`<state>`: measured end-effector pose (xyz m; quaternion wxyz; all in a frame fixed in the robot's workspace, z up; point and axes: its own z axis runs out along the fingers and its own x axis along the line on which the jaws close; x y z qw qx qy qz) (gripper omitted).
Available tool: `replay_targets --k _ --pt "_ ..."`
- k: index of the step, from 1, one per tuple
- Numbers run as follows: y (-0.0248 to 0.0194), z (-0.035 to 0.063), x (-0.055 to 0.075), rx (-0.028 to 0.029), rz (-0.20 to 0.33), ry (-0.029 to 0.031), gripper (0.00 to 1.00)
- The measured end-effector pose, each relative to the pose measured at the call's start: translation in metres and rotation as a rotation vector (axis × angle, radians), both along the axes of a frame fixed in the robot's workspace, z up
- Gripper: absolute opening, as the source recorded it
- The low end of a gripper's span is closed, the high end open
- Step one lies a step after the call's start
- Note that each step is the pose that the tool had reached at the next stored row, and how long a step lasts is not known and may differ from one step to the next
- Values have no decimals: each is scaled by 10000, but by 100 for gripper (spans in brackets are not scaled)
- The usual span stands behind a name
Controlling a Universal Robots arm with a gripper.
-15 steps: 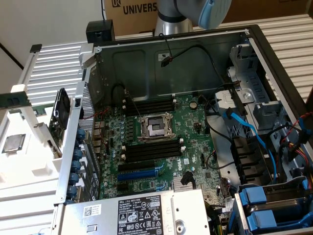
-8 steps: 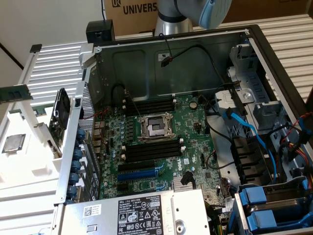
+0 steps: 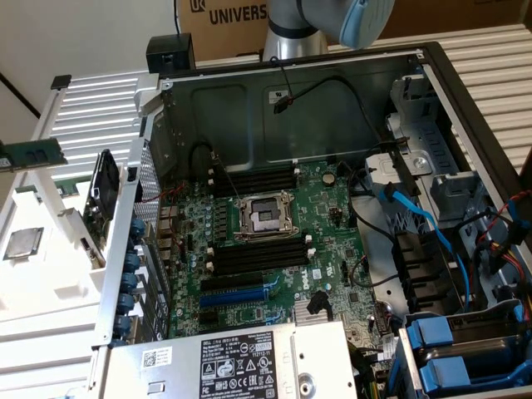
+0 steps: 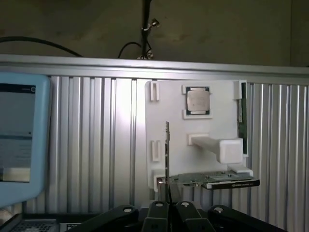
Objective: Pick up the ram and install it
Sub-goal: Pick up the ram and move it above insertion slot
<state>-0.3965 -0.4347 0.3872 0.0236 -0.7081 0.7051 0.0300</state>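
Above the white parts tray (image 3: 58,278) at the exterior view's left, outside the open computer case (image 3: 432,100), the ram (image 3: 33,154) is held in the gripper (image 4: 167,130), whose jaws are closed on it.

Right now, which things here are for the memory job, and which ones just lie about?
For the job:
green memory stick, in the gripper
black memory slots on the board

Lying about:
silver processor chip
power supply
cardboard box
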Motion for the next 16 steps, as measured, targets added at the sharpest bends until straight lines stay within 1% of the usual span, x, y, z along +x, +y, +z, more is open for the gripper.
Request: replay_targets --k 1,2,3,4,5,6,7,9,11,16 --pt "-3 3 21 -7 8 0 12" --pt "-5 11 68 -63 14 8 12" --pt "-5 14 95 -147 15 29 12" --pt "-5 14 110 -278 14 68 12" --pt "-5 15 127 -536 15 163 12" --pt "-5 15 129 -552 16 173 12" --pt "-4 15 132 -553 20 172 12" --pt "0 31 207 -547 35 127 12" --pt "1 41 264 -547 35 123 12" --pt "1 106 413 -532 35 121 12"
